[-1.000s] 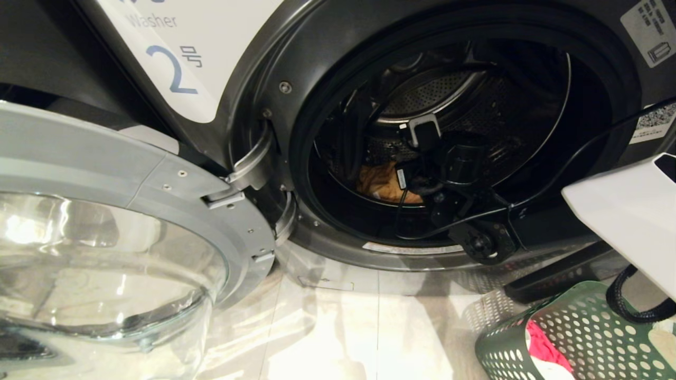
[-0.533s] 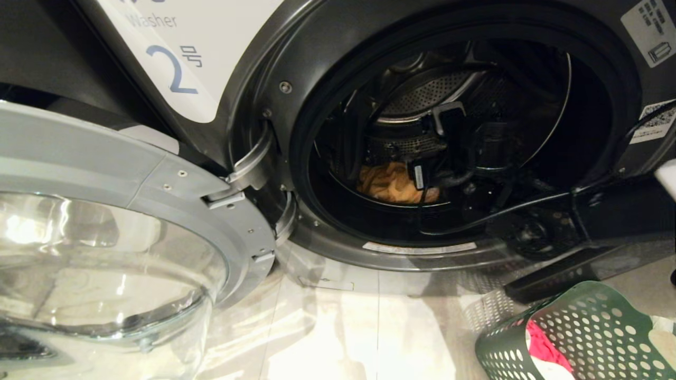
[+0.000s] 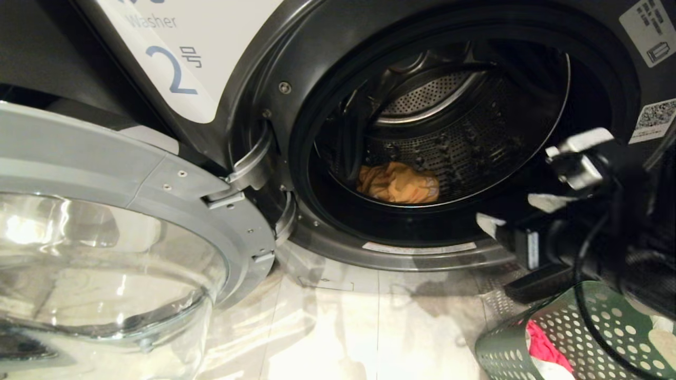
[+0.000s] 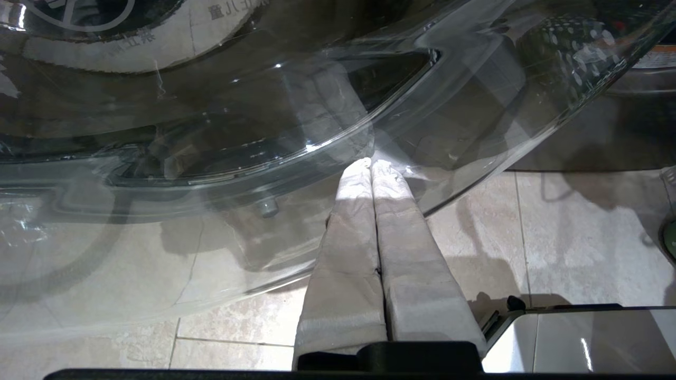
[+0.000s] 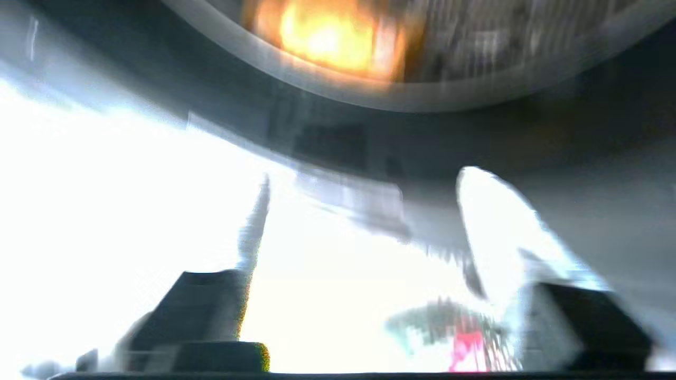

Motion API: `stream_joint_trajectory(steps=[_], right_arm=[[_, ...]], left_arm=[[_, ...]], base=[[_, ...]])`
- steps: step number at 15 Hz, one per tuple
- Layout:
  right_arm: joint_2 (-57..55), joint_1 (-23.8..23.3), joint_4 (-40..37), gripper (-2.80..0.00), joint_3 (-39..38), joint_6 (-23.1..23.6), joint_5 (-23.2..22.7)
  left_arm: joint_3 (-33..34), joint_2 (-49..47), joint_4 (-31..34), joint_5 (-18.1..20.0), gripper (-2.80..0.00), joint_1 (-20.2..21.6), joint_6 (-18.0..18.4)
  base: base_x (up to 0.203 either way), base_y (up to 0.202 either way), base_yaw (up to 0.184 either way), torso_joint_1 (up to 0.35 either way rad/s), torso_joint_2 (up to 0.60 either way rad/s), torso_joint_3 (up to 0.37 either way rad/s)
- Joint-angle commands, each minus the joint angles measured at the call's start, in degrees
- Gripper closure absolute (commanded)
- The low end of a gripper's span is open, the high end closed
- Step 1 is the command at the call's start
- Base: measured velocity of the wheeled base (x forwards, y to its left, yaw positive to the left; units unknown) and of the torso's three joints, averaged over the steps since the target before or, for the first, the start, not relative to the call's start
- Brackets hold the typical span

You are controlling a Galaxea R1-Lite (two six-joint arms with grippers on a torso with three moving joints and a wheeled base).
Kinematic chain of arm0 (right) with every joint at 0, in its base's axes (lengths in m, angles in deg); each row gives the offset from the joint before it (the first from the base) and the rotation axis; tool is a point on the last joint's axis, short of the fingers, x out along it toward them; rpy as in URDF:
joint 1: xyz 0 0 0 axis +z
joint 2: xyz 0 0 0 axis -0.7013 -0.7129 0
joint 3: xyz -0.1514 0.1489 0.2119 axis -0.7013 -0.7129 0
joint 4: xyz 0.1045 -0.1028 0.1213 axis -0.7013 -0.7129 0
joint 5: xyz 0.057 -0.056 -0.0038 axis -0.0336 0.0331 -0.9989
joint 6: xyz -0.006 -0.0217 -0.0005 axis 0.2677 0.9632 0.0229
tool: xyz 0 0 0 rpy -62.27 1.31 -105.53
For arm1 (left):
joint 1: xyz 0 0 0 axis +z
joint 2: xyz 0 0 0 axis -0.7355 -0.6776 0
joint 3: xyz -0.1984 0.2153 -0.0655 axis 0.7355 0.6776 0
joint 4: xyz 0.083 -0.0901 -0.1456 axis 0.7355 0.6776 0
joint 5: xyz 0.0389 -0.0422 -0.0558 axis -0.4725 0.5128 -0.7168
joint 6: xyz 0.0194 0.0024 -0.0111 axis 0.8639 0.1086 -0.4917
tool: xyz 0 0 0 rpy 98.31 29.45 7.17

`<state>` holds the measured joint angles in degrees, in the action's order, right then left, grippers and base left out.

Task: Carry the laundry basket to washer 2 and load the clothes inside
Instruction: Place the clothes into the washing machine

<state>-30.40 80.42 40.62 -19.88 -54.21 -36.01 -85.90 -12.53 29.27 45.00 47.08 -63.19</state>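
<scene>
Yellow garment (image 3: 398, 183) in drum, right gripper (image 3: 509, 211) outside

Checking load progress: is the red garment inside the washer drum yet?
No, the red garment lies in the basket on the floor; only a yellow garment is in the drum.

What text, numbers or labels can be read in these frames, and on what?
"Washer": grey print on the white label on washer 2.
"2": blue, same label, with a small Korean character beside it.
Top-right sticker: icons only, unreadable.
QR sticker: too small to read.
Left wrist view: mirrored characters behind the door glass, unreadable.
</scene>
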Motion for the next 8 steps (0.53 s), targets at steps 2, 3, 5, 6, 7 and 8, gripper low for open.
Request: stream_joint_trajectory(steps=[2, 3, 5, 6, 7, 8], right_arm=[[15.5, 0.8, -1.8, 0.00, -11.4, -0.1, 0.0], [18.7, -1.1, -4.3, 0.00, -13.8, -0.1, 0.0], [23.4, -9.9, -13.9, 0.00, -15.7, -1.2, -0.3], [24.5, -15.2, -20.2, 0.00, -15.8, -3.1, -0.9], [25.0, -20.9, -26.6, 0.00, -15.2, -5.4, -2.3], [24.9, -26.7, -33.9, 0.00, -14.0, -7.4, -4.1]], left_arm=[[0.0, 0.0, -0.1, 0.0, 0.00, 0.0, 0.0], [0.0, -0.1, -0.1, 0.0, 0.00, 0.0, 0.0], [0.0, -0.1, -0.1, 0.0, 0.00, 0.0, 0.0], [0.0, 0.0, -0.1, 0.0, 0.00, 0.0, 0.0], [0.0, 0.0, -0.1, 0.0, 0.00, 0.0, 0.0], [0.0, -0.1, 0.0, 0.0, 0.00, 0.0, 0.0]], base=[[0.000, 0.000, 0.000, 0.000, 0.00, 0.000], [0.000, 0.000, 0.000, 0.000, 0.00, 0.000], [0.000, 0.000, 0.000, 0.000, 0.00, 0.000], [0.000, 0.000, 0.000, 0.000, 0.00, 0.000], [0.000, 0.000, 0.000, 0.000, 0.00, 0.000], [0.000, 0.000, 0.000, 0.000, 0.00, 0.000]])
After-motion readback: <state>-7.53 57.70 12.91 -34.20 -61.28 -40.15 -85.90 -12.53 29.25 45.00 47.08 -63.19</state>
